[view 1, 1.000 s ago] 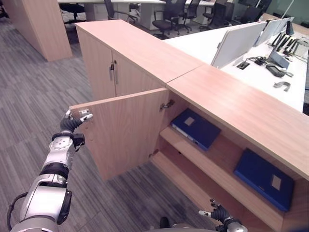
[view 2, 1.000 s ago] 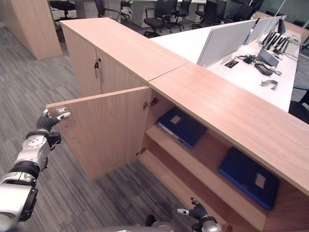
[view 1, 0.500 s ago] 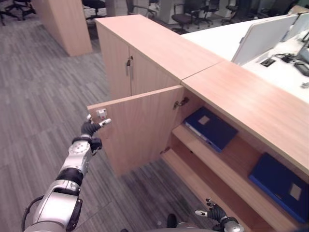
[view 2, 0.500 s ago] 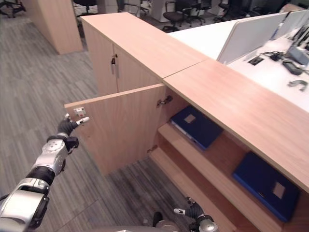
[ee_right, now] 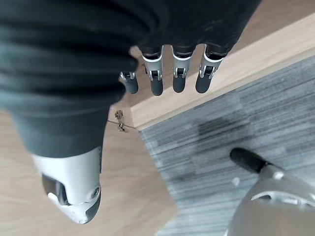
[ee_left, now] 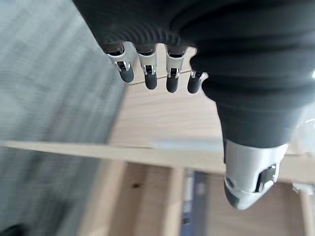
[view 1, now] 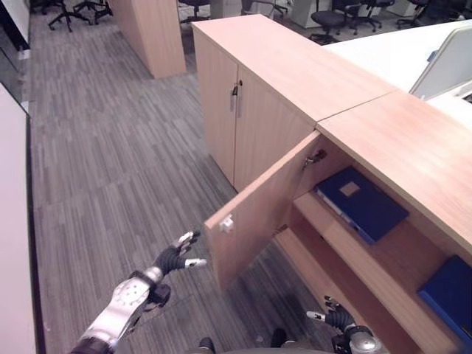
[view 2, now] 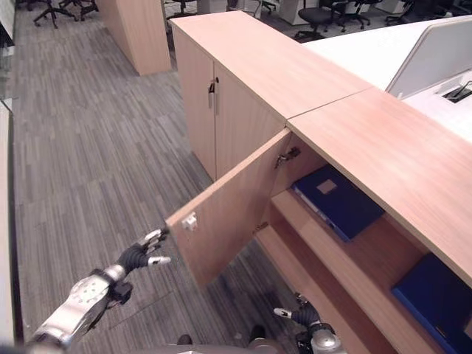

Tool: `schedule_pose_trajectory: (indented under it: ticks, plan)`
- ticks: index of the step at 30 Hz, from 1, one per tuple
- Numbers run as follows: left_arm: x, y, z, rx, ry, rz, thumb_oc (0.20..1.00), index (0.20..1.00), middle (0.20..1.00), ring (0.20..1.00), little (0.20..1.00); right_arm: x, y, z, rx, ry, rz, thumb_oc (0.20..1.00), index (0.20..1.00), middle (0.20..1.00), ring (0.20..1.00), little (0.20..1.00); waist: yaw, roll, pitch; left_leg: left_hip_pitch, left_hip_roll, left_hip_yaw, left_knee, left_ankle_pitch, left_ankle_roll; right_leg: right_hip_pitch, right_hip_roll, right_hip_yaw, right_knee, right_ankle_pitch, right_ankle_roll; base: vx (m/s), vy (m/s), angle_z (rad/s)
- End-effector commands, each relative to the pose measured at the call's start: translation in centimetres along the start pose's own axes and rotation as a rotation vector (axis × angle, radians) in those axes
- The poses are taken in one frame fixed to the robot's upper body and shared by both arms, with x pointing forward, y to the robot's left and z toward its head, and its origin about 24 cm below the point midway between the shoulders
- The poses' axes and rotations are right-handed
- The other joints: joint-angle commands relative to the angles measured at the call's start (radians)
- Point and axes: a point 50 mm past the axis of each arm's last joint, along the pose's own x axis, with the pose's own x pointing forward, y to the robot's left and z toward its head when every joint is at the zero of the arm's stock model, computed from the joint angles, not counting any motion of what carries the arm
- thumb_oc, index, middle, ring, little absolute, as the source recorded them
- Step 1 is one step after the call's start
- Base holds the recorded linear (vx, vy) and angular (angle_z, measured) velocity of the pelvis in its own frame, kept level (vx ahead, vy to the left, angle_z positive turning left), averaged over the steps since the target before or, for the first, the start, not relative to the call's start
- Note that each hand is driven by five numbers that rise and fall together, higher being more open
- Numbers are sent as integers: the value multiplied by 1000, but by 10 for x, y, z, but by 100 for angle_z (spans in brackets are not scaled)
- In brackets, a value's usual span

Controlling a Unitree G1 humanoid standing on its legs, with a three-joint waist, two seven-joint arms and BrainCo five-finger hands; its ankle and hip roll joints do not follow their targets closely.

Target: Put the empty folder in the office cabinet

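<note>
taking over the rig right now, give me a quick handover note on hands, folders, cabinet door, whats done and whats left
Left hand: open, fingers relaxed, holding nothing, near the free edge of the open cabinet door but not touching it.
Right hand: open, empty, low in front of the cabinet's bottom shelf.
Folders: one blue folder lies on the upper shelf by the door hinge; a second blue folder lies further along the same shelf toward the robot's right.
Done: a folder appears to be in the cabinet, since neither hand carries one.
Left: the door stands open; closing it is probably the next move, and the left hand is nearest.
</note>
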Motion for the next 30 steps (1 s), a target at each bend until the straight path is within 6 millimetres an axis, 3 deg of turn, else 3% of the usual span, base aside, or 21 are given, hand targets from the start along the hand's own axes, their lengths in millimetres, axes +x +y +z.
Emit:
schedule_pose_trajectory:
  ticks: [1, 5, 7, 8, 10, 12, 13, 15, 16, 19, 21, 23, 27, 28, 29, 30]
  plan:
    - [17, 0, 28, -1, -135, -43, 1000, 1000, 1000, 1000, 1000, 7, -10, 23, -73, -67, -6, 1000, 1000, 1000, 1000, 1000, -1, 8, 9, 39, -8, 25, 15, -82, 0, -39, -85, -50, 110, -1, 109, -94, 14, 1]
    - [21, -13, 34, -29, -166, -76, 1000, 1000, 1000, 1000, 1000, 13, -15, 43, -88, -107, -28, 1000, 1000, 1000, 1000, 1000, -4, 48, 34, 27, 1, 83, 20, -75, 7, -114, -141, -105, 241, 23, 126, -122, 28, -20]
    - [22, -18, 31, -52, -161, -85, 1000, 1000, 1000, 1000, 1000, 16, -13, 45, -95, -99, -25, 1000, 1000, 1000, 1000, 1000, 4, 64, 40, 25, 9, 120, 26, -72, 12, -126, -179, -202, 308, 27, 125, -76, -11, -79]
    - [24, -25, 27, -82, -152, -84, 1000, 1000, 1000, 1000, 1000, 17, -9, 39, -102, -67, -19, 1000, 1000, 1000, 1000, 1000, 13, 77, 34, 36, 17, 139, 24, -87, 11, -115, -208, -294, 363, 3, 128, -25, -57, -112]
    - [29, -32, 26, -89, -147, -89, 1000, 1000, 1000, 1000, 1000, 17, -6, 31, -108, -33, -12, 1000, 1000, 1000, 1000, 1000, 10, 72, 30, 29, 19, 187, 35, -74, 13, -108, -226, -352, 360, 7, 111, -55, -101, -78]
    - [36, -38, 29, -92, -160, -98, 1000, 1000, 1000, 1000, 1000, 16, -5, 22, -118, 1, -12, 1000, 1000, 1000, 1000, 1000, -1, 74, 20, 34, 22, 185, 44, -89, 6, -92, -210, -322, 318, -32, 121, 20, -161, -61]
    - [47, -46, 33, -105, -170, -96, 1000, 1000, 1000, 1000, 1000, 14, -5, 13, -130, 35, -11, 1000, 1000, 1000, 1000, 1000, -18, 74, 10, 20, 33, 221, 61, -63, -4, -83, -186, -318, 260, -36, 87, 113, -195, -37]
    - [63, -54, 44, -134, -202, -81, 1000, 1000, 1000, 1000, 1000, 12, -10, 6, -156, 65, -20, 1000, 1000, 1000, 1000, 1000, -47, 96, -2, 35, 58, 228, 66, -67, -28, -75, -143, -264, 222, -67, 83, 80, -256, -103]
    - [74, -57, 54, -142, -221, -69, 1000, 1000, 1000, 1000, 1000, 12, -13, 5, -167, 73, -26, 1000, 1000, 1000, 1000, 1000, -74, 97, -2, 28, 81, 271, 99, -49, -39, -77, -121, -259, 196, -63, 57, 76, -282, -100]
    - [87, -61, 72, -135, -257, -72, 1000, 1000, 1000, 1000, 1000, 13, -20, 5, -180, 81, -50, 1000, 1000, 1000, 1000, 1000, -114, 90, -1, 19, 147, 289, 201, -61, -78, -55, -70, -193, 155, -111, 42, 73, -219, -37]
    - [94, -65, 88, -131, -303, -84, 1000, 1000, 1000, 1000, 1000, 14, -26, 9, -190, 79, -73, 1000, 1000, 1000, 1000, 1000, -120, 79, 12, -16, 204, 304, 332, 4, -97, -55, -31, -156, 133, -110, 4, 13, -210, -113]
    - [99, -72, 102, -124, -340, -108, 1000, 1000, 1000, 1000, 1000, 16, -34, 14, -187, 85, -101, 1000, 1000, 1000, 1000, 1000, -121, 73, 26, -52, 225, 231, 419, 68, -117, -52, -4, -99, 129, -124, -13, 46, -84, -119]
    - [107, -89, 124, -132, -402, -155, 1000, 1000, 1000, 1000, 1000, 19, -42, 24, -208, 81, -130, 1000, 1000, 1000, 1000, 1000, -103, 75, 20, -88, 151, 1, 263, 9, -93, -62, -1, 63, 94, -118, 27, 147, 132, -182]
    - [108, -93, 128, -136, -418, -170, 1000, 1000, 1000, 1000, 1000, 20, -43, 25, -214, 85, -132, 1000, 1000, 1000, 1000, 1000, -92, 78, 21, -94, 132, -70, 203, -3, -95, -59, -1, 100, 76, -113, 36, 246, 193, -119]
    - [109, -98, 136, -127, -442, -192, 1000, 1000, 1000, 1000, 1000, 21, -43, 27, -235, 88, -130, 1000, 1000, 1000, 1000, 1000, -73, 82, 25, -119, 98, -213, 143, -1, -101, -51, 14, 185, 48, -107, 49, 188, 137, -140]
    - [110, -101, 139, -125, -450, -205, 1000, 1000, 1000, 1000, 1000, 21, -43, 25, -240, 93, -130, 1000, 1000, 1000, 1000, 1000, -67, 83, 25, -134, 91, -254, 129, 9, -105, -56, 15, 218, 47, -103, 52, 169, 153, -185]
